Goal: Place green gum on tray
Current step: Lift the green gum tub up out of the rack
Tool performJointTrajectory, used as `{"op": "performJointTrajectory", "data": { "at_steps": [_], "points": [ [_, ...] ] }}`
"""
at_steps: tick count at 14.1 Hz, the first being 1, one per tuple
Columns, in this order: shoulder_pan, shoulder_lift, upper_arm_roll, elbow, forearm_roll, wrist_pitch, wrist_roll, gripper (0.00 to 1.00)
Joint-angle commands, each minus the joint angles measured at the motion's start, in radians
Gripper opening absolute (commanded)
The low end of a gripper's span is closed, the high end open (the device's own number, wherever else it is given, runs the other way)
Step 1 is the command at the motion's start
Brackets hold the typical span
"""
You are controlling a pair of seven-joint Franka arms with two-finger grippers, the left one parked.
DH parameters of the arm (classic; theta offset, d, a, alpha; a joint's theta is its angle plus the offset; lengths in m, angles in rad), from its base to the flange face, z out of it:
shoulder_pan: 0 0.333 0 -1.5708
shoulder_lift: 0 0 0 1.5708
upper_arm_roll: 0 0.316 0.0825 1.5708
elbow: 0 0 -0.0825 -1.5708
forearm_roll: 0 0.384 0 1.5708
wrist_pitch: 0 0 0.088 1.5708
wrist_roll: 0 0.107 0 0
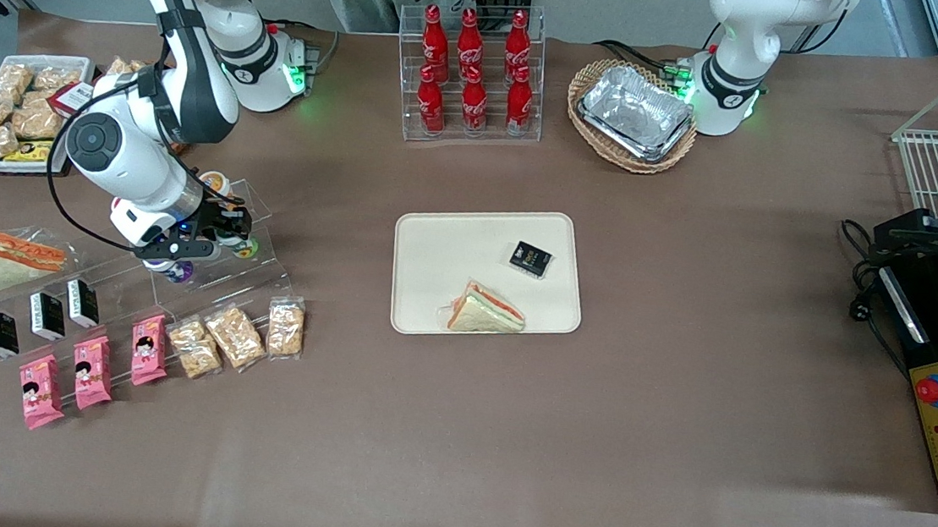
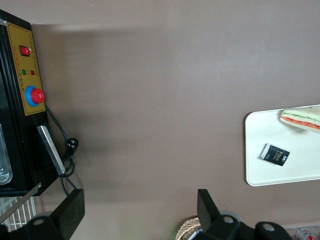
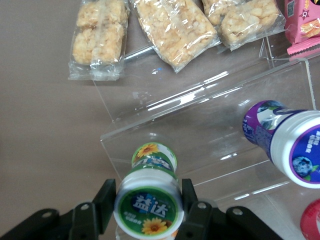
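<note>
At the working arm's end of the worktop (image 1: 676, 417), the hand (image 1: 227, 235) sits low over a clear acrylic stand (image 1: 255, 232). In the right wrist view the hand (image 3: 148, 210) is clamped on the gum (image 3: 148, 200): one finger presses on each side of the canister just below its green-rimmed white lid. The canister stands on the clear stand (image 3: 200, 125), and its green and yellow label shows above the lid. Beside it on the same stand rests a purple canister (image 3: 285, 140), standing upright, and only the edge of a red lid (image 3: 312, 227) is seen near it. Clear packets of puffed snack (image 3: 172, 27) lie on the front edge of the stand, and a pink packet (image 3: 302, 20) is next to them. In the front view the gum (image 1: 243, 245) is mostly hidden by the hand. The tray (image 1: 445, 244) lies in the middle of the worktop, well apart from the stand, toward the parked arm. On it are a sandwich (image 1: 486, 309) and a small black packet (image 1: 531, 259), apart from each other.
</note>
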Motion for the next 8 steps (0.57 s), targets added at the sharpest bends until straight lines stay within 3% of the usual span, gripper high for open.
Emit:
{"op": "performJointTrajectory", "data": {
  "at_steps": [1, 2, 4, 8],
  "points": [
    [0.002, 0.002, -0.002, -0.014, 0.024, 0.031, 0.0, 0.06],
    [0.002, -0.014, -0.004, -0.009, 0.022, 0.021, -0.009, 0.0],
    [0.0, -0.063, -0.005, 0.032, 0.019, -0.057, -0.013, 0.0],
    [-0.004, -0.095, -0.01, 0.344, 0.015, -0.498, -0.002, 0.0]
  ]
}}
